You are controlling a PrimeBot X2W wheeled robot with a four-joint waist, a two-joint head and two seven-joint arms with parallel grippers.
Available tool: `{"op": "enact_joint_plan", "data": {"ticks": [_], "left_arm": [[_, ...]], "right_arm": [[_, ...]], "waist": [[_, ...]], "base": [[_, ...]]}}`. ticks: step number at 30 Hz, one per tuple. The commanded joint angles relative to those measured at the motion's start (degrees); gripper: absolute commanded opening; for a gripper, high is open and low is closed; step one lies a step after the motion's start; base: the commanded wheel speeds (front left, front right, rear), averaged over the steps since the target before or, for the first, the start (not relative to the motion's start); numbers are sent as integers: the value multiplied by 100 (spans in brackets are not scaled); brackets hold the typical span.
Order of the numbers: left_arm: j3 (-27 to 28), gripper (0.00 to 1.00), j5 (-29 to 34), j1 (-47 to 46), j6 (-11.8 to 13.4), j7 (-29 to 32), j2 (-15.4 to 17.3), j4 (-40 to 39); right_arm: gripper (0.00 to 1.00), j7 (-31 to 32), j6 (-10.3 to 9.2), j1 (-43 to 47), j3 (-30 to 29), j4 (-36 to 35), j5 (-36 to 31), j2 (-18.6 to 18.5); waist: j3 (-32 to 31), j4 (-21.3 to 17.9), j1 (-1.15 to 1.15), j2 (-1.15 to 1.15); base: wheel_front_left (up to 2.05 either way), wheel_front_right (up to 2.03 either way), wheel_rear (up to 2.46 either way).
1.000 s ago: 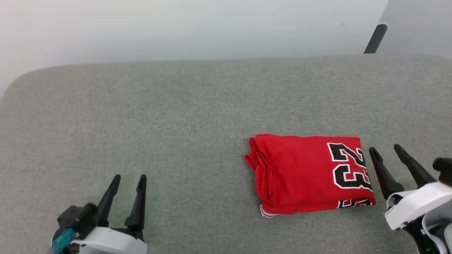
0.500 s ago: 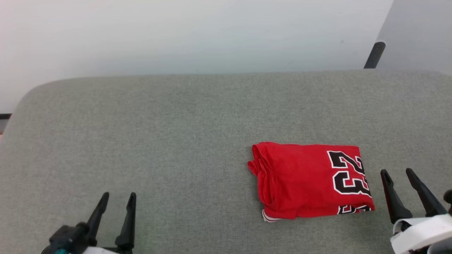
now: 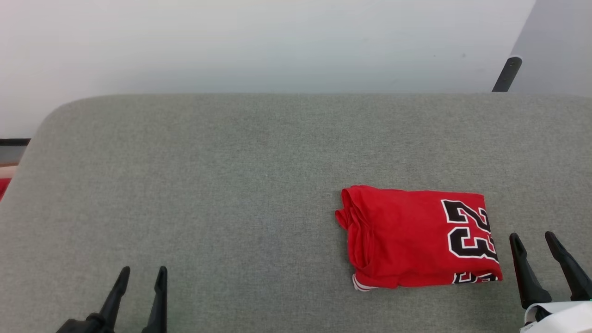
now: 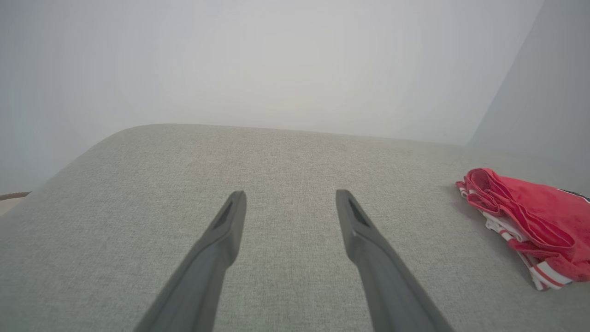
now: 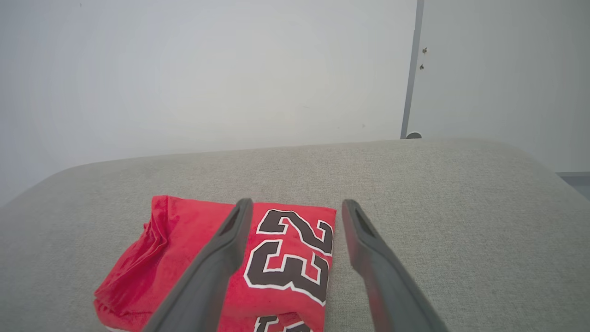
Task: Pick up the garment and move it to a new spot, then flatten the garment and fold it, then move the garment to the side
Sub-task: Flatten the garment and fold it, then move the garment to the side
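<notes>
Garment (image 3: pixel 416 236) lies folded in a tidy red block on the right side of your grey bench (image 3: pixel 222 185), numerals facing up. Your right end effector (image 3: pixel 532 237) hovers just beside its numbered edge, fingers spread, holding nothing. Your left end effector (image 3: pixel 143 270) hangs well apart, likewise spread and empty.

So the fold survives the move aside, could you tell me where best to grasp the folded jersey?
Probably the straight right edge of the jersey, by the numerals, from the right: the open right gripper sits beside it, and its left end is bunched.
</notes>
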Motion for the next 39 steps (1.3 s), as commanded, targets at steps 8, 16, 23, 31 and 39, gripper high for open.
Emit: {"op": "enact_joint_plan", "data": {"ticks": [8,16,23,31,39], "left_arm": [[-37,100,42,-71,-11,8,-29,-42],[-47,100,32,-104,-12,8,-33,-38],[-96,100,24,-141,-12,8,-25,-38],[-113,100,-49,-256,-12,8,-33,-60],[-230,100,-155,-513,-12,8,26,-33]], "right_arm": [[100,133,2,2,-72,-184,-121,140],[100,130,2,43,-46,-157,-119,224],[100,149,2,2,-22,-142,-110,264],[100,656,2,-294,213,-83,-124,118],[100,2639,2,-1393,389,-180,-84,-380]], "waist": [[72,18,0,0],[86,-18,0,0],[113,-18,0,0],[308,-33,0,0],[624,-84,0,0]], "base": [[0,0,0],[0,0,0],[0,0,0],[0,0,0],[0,0,0]]}}
